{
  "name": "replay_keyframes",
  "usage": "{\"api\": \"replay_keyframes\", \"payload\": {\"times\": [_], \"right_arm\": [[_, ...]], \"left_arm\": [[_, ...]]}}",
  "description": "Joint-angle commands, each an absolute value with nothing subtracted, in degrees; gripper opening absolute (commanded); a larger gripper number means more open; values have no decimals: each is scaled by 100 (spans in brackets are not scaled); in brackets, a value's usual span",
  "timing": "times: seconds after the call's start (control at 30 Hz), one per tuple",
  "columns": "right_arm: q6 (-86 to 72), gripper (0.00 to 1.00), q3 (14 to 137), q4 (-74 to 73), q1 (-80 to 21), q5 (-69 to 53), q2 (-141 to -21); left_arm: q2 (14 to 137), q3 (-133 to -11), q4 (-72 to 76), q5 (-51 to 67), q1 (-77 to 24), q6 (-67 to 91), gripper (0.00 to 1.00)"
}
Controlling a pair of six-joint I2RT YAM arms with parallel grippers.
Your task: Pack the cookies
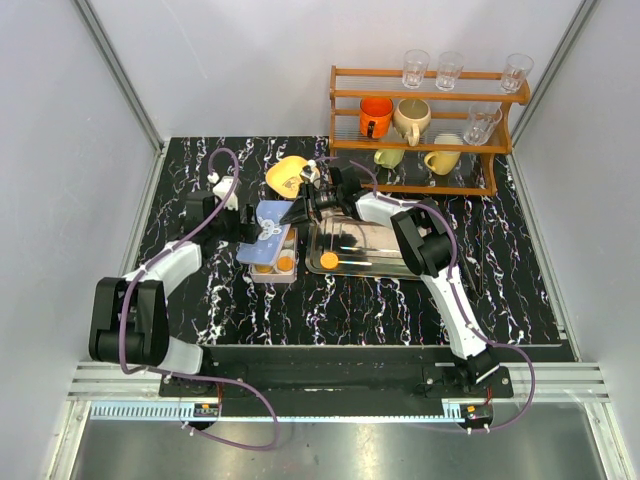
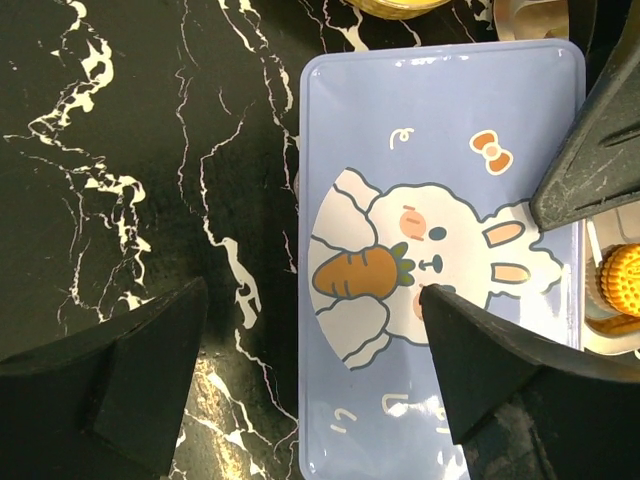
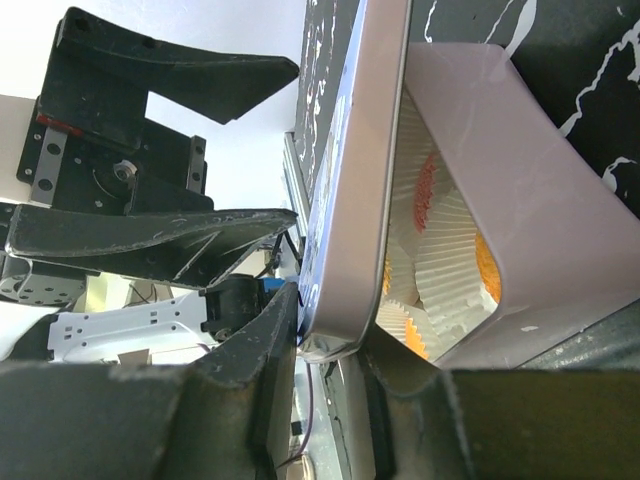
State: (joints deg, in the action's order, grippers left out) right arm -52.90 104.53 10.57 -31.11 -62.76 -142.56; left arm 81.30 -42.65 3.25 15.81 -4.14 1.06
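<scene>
A pink box (image 1: 272, 274) holds white paper cups with orange cookies (image 1: 285, 263). A blue lid (image 1: 268, 230) printed with a rabbit and carrot lies half over it. My right gripper (image 1: 300, 212) is shut on the lid's right edge; the right wrist view shows its fingers (image 3: 270, 350) pinching the lid's rim (image 3: 365, 180) above the box (image 3: 540, 220) and cookies (image 3: 488, 265). My left gripper (image 2: 315, 370) is open and empty, straddling the lid's left edge (image 2: 440, 130). One orange cookie (image 1: 329, 259) lies in the steel tray (image 1: 400, 270).
A yellow dish (image 1: 288, 175) sits behind the box. A wooden rack (image 1: 430, 100) with mugs and glasses stands at the back right. The black marble table (image 1: 350, 310) has white walls on three sides.
</scene>
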Motion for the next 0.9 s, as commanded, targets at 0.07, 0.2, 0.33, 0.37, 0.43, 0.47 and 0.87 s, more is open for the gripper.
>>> {"api": "replay_keyframes", "payload": {"times": [0.07, 0.2, 0.33, 0.37, 0.43, 0.47, 0.87], "right_arm": [[-4896, 29, 10758, 826, -3085, -6548, -14317], [-4729, 30, 10846, 633, -3076, -6583, -14326], [-4579, 31, 10907, 422, -3067, -6609, -14326], [-4536, 31, 10899, 404, -3059, -6627, -14326], [-4491, 32, 10881, 369, -3059, -6636, -14326], [-4465, 32, 10872, 360, -3050, -6653, -14326], [-4184, 32, 10907, 185, -2988, -6741, -14379]], "left_arm": [[8393, -4746, 440, 2056, -378, -114, 90], [8551, -4895, 343, 2337, -378, -132, 90], [8771, -5097, 80, 2601, -378, -141, 90], [8824, -5141, 36, 2654, -378, -132, 90], [8973, -5264, -130, 2786, -378, -123, 90], [9008, -5291, -167, 2812, -369, -97, 90], [9220, -5625, -905, 3173, -255, -79, 91]]}}
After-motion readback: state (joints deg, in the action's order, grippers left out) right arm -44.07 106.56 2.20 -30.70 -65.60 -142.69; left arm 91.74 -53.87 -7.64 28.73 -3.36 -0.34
